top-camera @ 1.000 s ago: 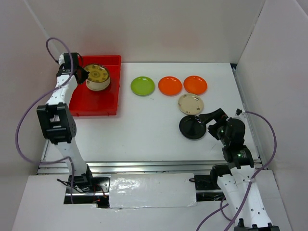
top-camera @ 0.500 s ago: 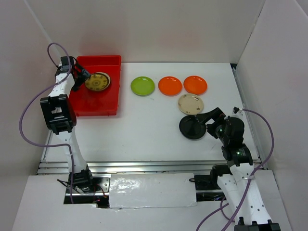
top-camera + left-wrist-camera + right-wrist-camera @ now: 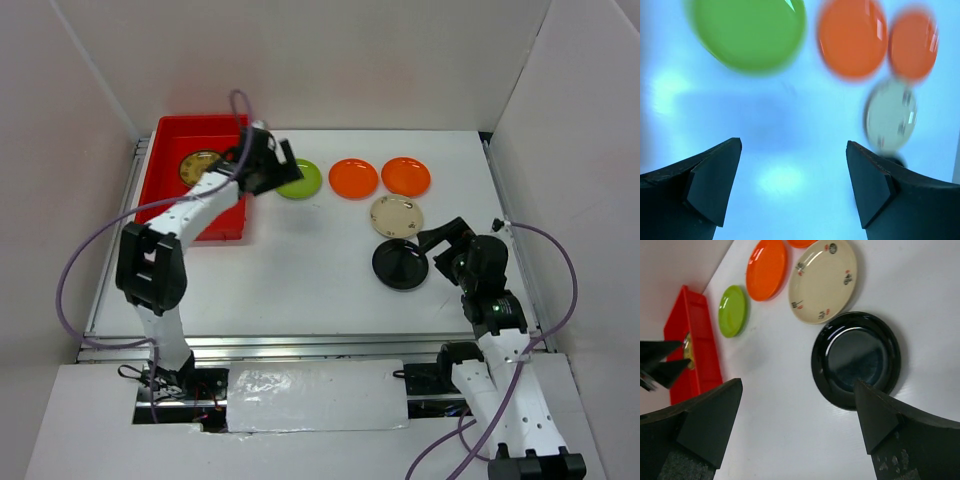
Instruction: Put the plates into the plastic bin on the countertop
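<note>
The red plastic bin (image 3: pixel 222 228) stands at the back left of the white countertop (image 3: pixel 300 280) with an olive-gold patterned plate (image 3: pixel 198 166) lying in it. My left gripper (image 3: pixel 280 168) hovers open and empty just past the bin's right wall, beside the lime green plate (image 3: pixel 304 181). In the left wrist view, the green plate (image 3: pixel 750 35), two orange plates (image 3: pixel 852 40) (image 3: pixel 912 45) and a cream plate (image 3: pixel 890 117) lie ahead of the gripper (image 3: pixel 794 145). My right gripper (image 3: pixel 446 250) is open next to the black plate (image 3: pixel 398 266), whose edge sits by the right finger (image 3: pixel 880 425).
Two orange plates (image 3: pixel 353 178) (image 3: pixel 405 176) lie in a row right of the green one. The cream plate (image 3: pixel 396 216) sits just behind the black plate. White walls close in the back and both sides. The left arm's purple cable (image 3: pixel 100 250) loops over the bin's near side.
My left gripper let go of the olive-gold plate in the bin, opened, and swung right to the green plate. The right arm has barely moved.
</note>
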Controlling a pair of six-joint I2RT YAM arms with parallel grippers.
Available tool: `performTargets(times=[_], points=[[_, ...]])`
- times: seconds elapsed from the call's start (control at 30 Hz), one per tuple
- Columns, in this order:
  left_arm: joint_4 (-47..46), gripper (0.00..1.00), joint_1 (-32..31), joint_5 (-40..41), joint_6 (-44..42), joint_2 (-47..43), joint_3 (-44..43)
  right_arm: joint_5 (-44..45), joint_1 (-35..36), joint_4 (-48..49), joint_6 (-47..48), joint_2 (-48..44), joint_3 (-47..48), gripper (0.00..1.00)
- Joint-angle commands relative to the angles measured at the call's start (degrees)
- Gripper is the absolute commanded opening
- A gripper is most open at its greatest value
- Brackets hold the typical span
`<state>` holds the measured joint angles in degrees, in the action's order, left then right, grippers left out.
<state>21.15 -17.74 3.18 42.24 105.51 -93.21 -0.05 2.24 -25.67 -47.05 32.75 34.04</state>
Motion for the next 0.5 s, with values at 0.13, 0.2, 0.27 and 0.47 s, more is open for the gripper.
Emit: performTargets(times=[0.13,0.2,0.27,0.47], points=[[-5.06,0.99,-13.19,-7.32,1.71,3.39,8.38,8.52,-3.45,-6.41,-1.82,2.57,1.55,1.00],[-6.20,0.99,-16.44,-5.91,2.76,0.94,12.16,4.21,-5.74,-4.84,-2.17,6.26,-0.98,1.00],[-5.78,0.99,-18.64,-4.34,3.28,-1.26,14.97,1.11,-6.72,-2.90,-3.57,8.02,-5.90,1.00],[-4.98,0.99,-21.73,-0.64,3.29,-7.76,22.19,-1.79,-8.66,5.71,-3.76,11.36,-13.56,0.94]])
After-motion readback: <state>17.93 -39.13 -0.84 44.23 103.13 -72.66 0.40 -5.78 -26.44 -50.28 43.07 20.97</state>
